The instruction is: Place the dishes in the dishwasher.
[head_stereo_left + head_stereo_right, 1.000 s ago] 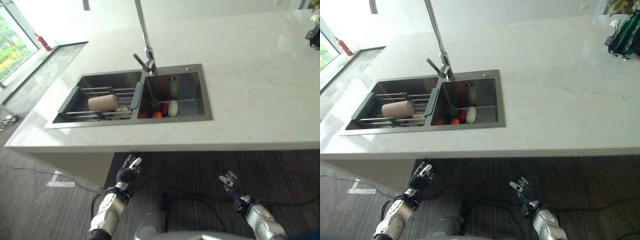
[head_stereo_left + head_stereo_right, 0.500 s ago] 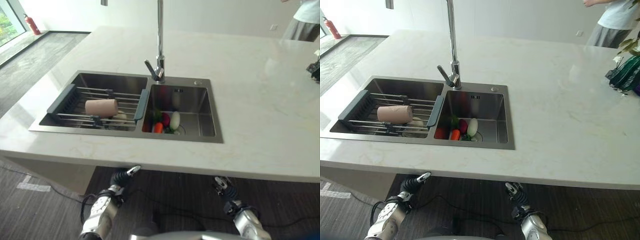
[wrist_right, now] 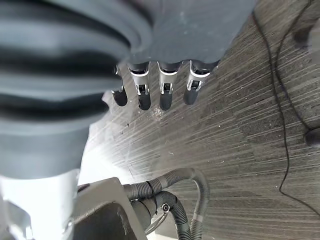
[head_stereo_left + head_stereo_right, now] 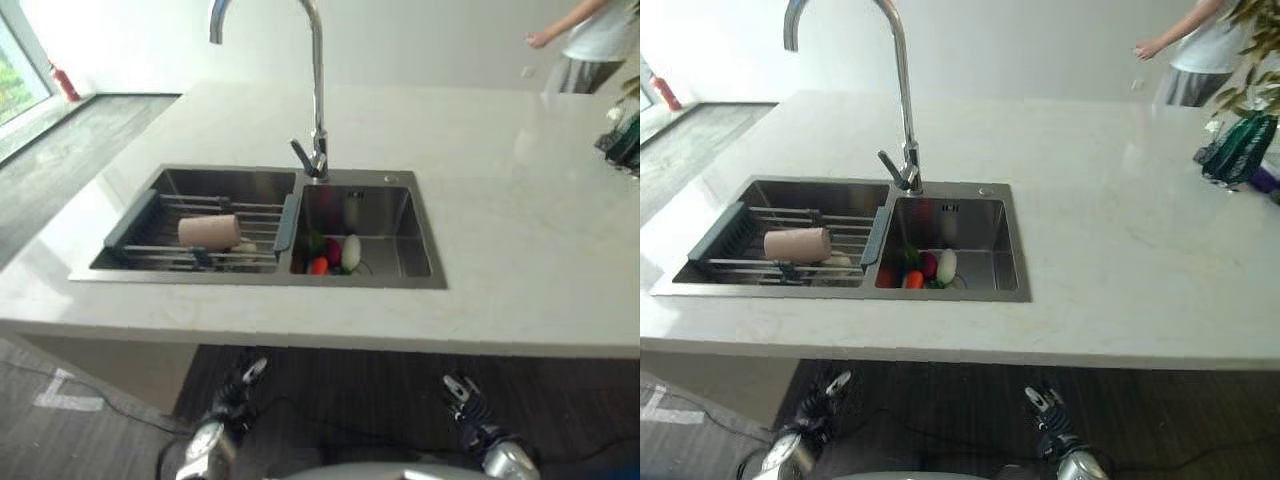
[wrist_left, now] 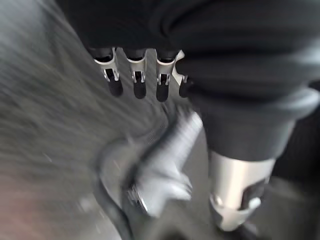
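Left hand [image 4: 243, 378]: held low below the surface [image 4: 520, 250], fingers relaxed, empty.
Right hand [image 4: 462, 392]: likewise relaxed, empty.
Sink [image 4: 375, 215]: vegetables [image 4: 335, 253] seen inside.

Brushed steel sink [image 4: 400, 235], glossy marble-look countertop [image 4: 520, 230]
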### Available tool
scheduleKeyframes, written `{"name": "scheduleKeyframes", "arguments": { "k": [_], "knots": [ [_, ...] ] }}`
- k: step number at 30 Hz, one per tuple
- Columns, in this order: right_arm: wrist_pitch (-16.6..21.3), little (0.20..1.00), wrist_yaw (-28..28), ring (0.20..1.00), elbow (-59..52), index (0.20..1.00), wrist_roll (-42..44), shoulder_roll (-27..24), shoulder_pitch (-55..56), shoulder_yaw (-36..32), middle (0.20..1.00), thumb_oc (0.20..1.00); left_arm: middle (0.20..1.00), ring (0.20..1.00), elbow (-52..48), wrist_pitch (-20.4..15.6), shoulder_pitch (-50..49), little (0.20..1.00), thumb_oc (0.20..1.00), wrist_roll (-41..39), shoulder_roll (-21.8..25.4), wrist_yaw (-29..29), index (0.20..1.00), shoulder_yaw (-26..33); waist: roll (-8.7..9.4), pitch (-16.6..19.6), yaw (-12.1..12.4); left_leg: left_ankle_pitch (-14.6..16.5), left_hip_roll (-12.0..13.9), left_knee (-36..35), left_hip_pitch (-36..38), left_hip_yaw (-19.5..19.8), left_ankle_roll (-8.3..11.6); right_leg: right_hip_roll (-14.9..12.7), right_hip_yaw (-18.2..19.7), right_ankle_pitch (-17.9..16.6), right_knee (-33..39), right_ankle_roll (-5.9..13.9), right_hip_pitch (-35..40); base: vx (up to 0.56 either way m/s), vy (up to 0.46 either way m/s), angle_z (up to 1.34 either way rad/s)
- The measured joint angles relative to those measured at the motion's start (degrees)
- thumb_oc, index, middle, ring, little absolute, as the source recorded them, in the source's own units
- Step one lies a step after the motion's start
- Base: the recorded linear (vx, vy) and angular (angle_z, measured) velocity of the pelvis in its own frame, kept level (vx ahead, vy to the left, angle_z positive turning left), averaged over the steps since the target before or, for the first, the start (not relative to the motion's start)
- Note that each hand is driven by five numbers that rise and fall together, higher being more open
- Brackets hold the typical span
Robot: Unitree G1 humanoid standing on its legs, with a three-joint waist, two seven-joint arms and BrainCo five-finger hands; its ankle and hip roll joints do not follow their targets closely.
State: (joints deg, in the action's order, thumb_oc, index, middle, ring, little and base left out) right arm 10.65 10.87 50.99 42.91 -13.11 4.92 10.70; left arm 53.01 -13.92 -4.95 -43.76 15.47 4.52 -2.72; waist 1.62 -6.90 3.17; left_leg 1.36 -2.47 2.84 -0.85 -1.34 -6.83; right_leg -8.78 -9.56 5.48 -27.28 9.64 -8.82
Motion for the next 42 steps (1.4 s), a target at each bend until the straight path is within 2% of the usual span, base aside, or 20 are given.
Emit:
{"name": "scheduleKeyframes", "arguments": {
  "k": [1, 3, 6, 7, 8, 9, 10, 11, 14, 16, 17, 19, 21, 22, 24, 26, 31, 34, 39, 42],
  "knots": [
    [0.1, 1.0, 0.0, 1.0, 0.0, 1.0, 0.0, 0.1, 0.1, -0.2, 1.0, 1.0, 1.0, 1.0, 0.1, -0.1, 0.0, 1.0, 1.0, -0.1, 0.5, -0.1, 1.0, 1.3, 0.68, 0.0, -0.4, -0.4, -0.5, -0.6, 0.1, 0.7, 0.11, 2.1, 0.5, 1.3, 1.5, -0.8, -0.5, 0.01, -0.095, 0.24],
    [0.3, 1.0, 0.6, 1.0, 0.5, 1.0, 0.1, -0.4, 0.1, -0.6, 1.0, 1.0, 1.0, 1.0, -0.1, -1.4, 0.1, 1.0, 1.0, 0.0, 0.5, -0.1, 1.0, 1.3, 0.49, -0.3, -0.5, -0.7, -1.5, -1.0, 0.6, -0.2, 0.49, 1.8, -4.0, 2.1, 4.0, -3.36, -0.4, 0.02, -0.13, 0.24],
    [0.3, 1.0, 1.3, 1.0, 0.2, 1.0, 0.0, -0.5, -0.3, -0.6, 1.0, 1.0, 1.0, 1.0, -0.5, -2.9, 0.4, 1.0, 1.0, 0.0, 0.0, -0.5, 1.0, 0.9, -0.54, -0.7, -1.0, -0.7, -2.0, -0.7, 0.1, 0.5, 0.78, 4.6, -2.0, 3.5, 7.0, -5.7, 0.7, 0.03, -0.038, 0.28],
    [0.3, 1.0, 1.3, 1.0, -0.2, 1.0, 0.0, -0.9, -0.4, -0.7, 1.0, 1.0, 1.0, 1.0, -1.3, -3.4, -0.4, 1.0, 1.0, 0.0, -0.4, -0.5, 1.0, 1.1, -0.93, -0.9, -1.2, -0.3, -1.8, 0.2, -0.3, 0.3, 2.36, 6.5, -1.9, 4.9, 7.2, -8.17, 1.9, -0.03, 0.136, 0.19],
    [0.4, 1.0, 1.2, 1.0, -0.9, 1.0, 0.0, -1.4, -0.1, -0.7, 1.0, 1.0, 1.0, 1.0, -1.3, -3.5, -0.6, 1.0, 1.0, 0.2, -0.5, -0.4, 1.0, 0.7, -0.39, -1.6, -1.6, 1.7, -1.7, 3.6, -1.4, -1.0, 6.64, 7.9, -0.7, 5.6, 10.8, -10.41, 5.8, -0.01, 0.192, 0.4],
    [0.4, 1.0, 1.0, 1.0, -1.1, 1.0, 0.4, -3.1, -0.7, -2.3, 1.0, 1.0, 1.0, 1.0, -1.1, -3.4, 0.5, 1.0, 1.0, 1.8, -1.9, -0.2, 1.0, 0.3, 0.12, -3.6, -2.1, 4.3, 0.6, 12.3, -4.0, -3.6, 6.24, 7.1, -1.6, 1.7, 15.8, -13.57, 8.9, 0.01, 0.361, 0.34],
    [0.4, 1.0, 0.9, 1.0, -1.1, 1.0, 1.1, -4.1, -1.4, -2.7, 1.0, 1.0, 1.0, 1.0, -1.1, -3.4, 0.5, 1.0, 1.0, 2.5, -2.8, 0.0, 1.0, 0.3, -0.3, -3.7, -2.0, 4.4, 2.7, 15.2, -5.3, -2.2, 6.55, 6.9, -1.4, 1.5, 16.4, -13.43, 9.2, 0.02, 0.393, 0.07],
    [0.2, 1.0, 0.8, 1.0, -1.1, 1.0, 1.1, -5.4, -3.1, -2.5, 1.0, 1.0, 1.0, 1.0, -1.1, -3.5, 0.6, 1.0, 1.0, 2.7, -3.4, -0.1, 1.0, 0.0, -0.26, -3.8, -2.7, 4.6, 5.0, 14.9, -4.4, 3.4, 7.99, 6.5, -0.1, -0.4, 16.9, -11.71, 9.5, 0.03, 0.545, -0.42],
    [0.2, 1.0, 0.8, 1.0, -1.7, 1.0, 1.0, -6.5, -6.4, -2.9, 1.0, 1.0, 1.0, 1.0, -1.6, -3.4, 2.1, 1.0, 1.0, 2.7, -3.9, 0.1, 1.0, 0.6, -1.54, -3.8, -2.8, 3.9, 11.6, 3.7, 3.1, 12.4, 10.78, 7.3, 4.9, -1.1, 16.3, -10.74, 9.1, -0.07, 0.616, -0.77],
    [0.4, 1.0, 0.5, 1.0, -0.2, 1.0, 1.1, -7.3, -6.3, -5.7, 1.0, 1.0, 1.0, 1.0, -1.3, -3.4, 5.4, 1.0, 1.0, 2.7, -4.4, 0.8, 1.0, 0.2, -3.84, -4.2, -3.3, 2.9, 12.9, -1.2, 3.8, 9.0, 11.87, 6.2, 4.8, -0.5, 14.9, -8.98, 7.4, -0.06, 0.483, -0.22],
    [0.3, 1.0, 0.3, 1.0, 1.4, 1.0, 1.2, -7.7, -6.0, -5.6, 1.0, 1.0, 1.0, 1.0, -0.4, -3.4, 6.9, 1.0, 1.0, 2.7, -4.4, 1.1, 1.0, -0.1, -4.96, -4.2, -3.9, 2.8, 12.8, -1.5, 4.1, 5.7, 11.86, 5.3, 4.4, -0.8, 15.1, -7.81, 7.5, -0.04, 0.402, 0.25],
    [1.2, 1.0, 0.1, 1.0, 2.2, 1.0, 2.3, -4.3, -5.2, -7.3, 1.0, 1.0, 1.0, 1.0, 1.7, -3.8, 8.0, 1.0, 1.0, 2.7, -2.8, 1.6, 1.0, -3.4, -2.24, -4.4, -3.7, -0.8, 8.5, -1.7, 4.3, 3.4, 11.95, 0.9, 5.8, -1.9, 16.4, -4.05, 7.4, -0.05, 0.32, -0.01],
    [1.3, 1.0, 0.7, 1.0, 2.9, 1.0, 2.9, -0.9, -3.7, -7.4, 1.0, 1.0, 1.0, 1.0, 2.3, -3.8, 5.3, 1.0, 1.0, 4.0, -1.3, 1.9, 1.0, -4.6, 0.81, -3.8, -2.9, -0.5, 4.1, -0.7, 4.0, 2.5, 9.1, -3.0, 5.7, -4.2, 20.0, -4.17, 8.6, -0.07, 0.183, -0.38],
    [1.2, 1.0, 1.4, 1.0, 4.9, 1.0, 3.3, 1.0, -3.8, -7.1, 1.0, 1.0, 1.0, 1.0, 2.0, -3.8, 3.4, 1.0, 1.0, 4.0, -0.5, 1.8, 1.0, -3.9, 0.99, -3.9, -1.8, -0.8, 3.6, -1.2, 4.0, 0.7, 6.89, -3.7, 3.6, -8.3, 20.4, -5.4, 8.3, -0.08, 0.096, -0.49],
    [1.1, 1.0, 2.2, 1.0, 5.2, 1.0, 3.3, 1.7, -3.3, -6.5, 1.0, 1.0, 1.0, 1.0, 1.7, -4.0, 1.6, 1.0, 1.0, 3.9, 0.8, 1.5, 1.0, -2.8, 0.26, -3.9, -0.9, -2.4, 3.7, -3.9, 5.0, -1.6, 4.71, -3.1, -1.6, -6.6, 16.8, -3.39, 7.8, -0.1, 0.038, -0.46],
    [1.5, 1.0, 2.8, 1.0, 5.1, 1.0, 3.3, 1.7, -4.3, -6.4, 1.0, 1.0, 1.0, 1.0, 1.3, -4.7, 0.3, 1.0, 1.0, 3.9, 1.8, 0.9, 1.0, -1.3, -0.22, -2.7, 1.0, -3.7, 3.8, -6.1, 5.3, -4.2, 4.92, -2.9, -6.4, -4.0, 13.5, -2.96, 6.3, -0.04, -0.033, -0.56],
    [1.4, 1.0, 1.9, 1.0, 4.5, 1.0, 3.3, 1.5, -4.0, -6.0, 1.0, 1.0, 1.0, 1.0, 1.0, -4.4, 2.0, 1.0, 1.0, 2.3, 1.9, 0.0, 1.0, 0.3, -0.23, -0.8, 0.5, -4.8, 2.0, -7.6, 4.9, -4.0, 5.55, -3.1, -5.2, -5.2, 28.5, -1.17, 15.0, 0.0, -0.049, -0.06],
    [1.1, 1.0, 1.7, 1.0, 4.9, 1.0, 3.2, 1.2, -3.0, -6.3, 1.0, 1.0, 1.0, 1.0, 1.3, -2.2, 0.3, 1.0, 1.0, 1.8, 1.1, -0.2, 1.0, 0.4, 2.1, 1.0, 0.3, -4.9, 1.6, -8.1, 4.9, -3.8, 5.97, -3.4, -5.2, -8.4, 32.5, -1.0, 17.5, 0.0, -0.02, 0.0],
    [1.1, 1.0, 1.7, 1.0, 5.0, 1.0, 3.2, -1.2, -1.7, -6.8, 1.0, 1.0, 1.0, 1.0, 3.2, 2.5, -3.4, 1.0, 1.0, -2.9, -4.8, -0.1, 1.0, 1.0, -1.27, 1.7, 0.4, -5.5, 6.2, -8.1, 4.9, -3.4, 8.43, 1.2, -6.0, -7.2, 32.3, -3.04, 17.8, 0.04, -0.048, 0.04],
    [1.2, 1.0, 1.9, 1.0, 5.9, 1.0, 3.2, -1.2, -1.9, -6.9, 1.0, 1.0, 1.0, 1.0, 6.7, 7.8, -5.3, 1.0, 1.0, -11.6, -6.0, -2.3, 1.0, 8.1, -1.37, 2.0, 1.0, -5.7, 7.0, -8.0, 4.9, -2.3, 8.94, 2.1, -7.0, -6.8, 32.3, -3.96, 18.5, 0.04, -0.048, 0.18]
  ]
}}
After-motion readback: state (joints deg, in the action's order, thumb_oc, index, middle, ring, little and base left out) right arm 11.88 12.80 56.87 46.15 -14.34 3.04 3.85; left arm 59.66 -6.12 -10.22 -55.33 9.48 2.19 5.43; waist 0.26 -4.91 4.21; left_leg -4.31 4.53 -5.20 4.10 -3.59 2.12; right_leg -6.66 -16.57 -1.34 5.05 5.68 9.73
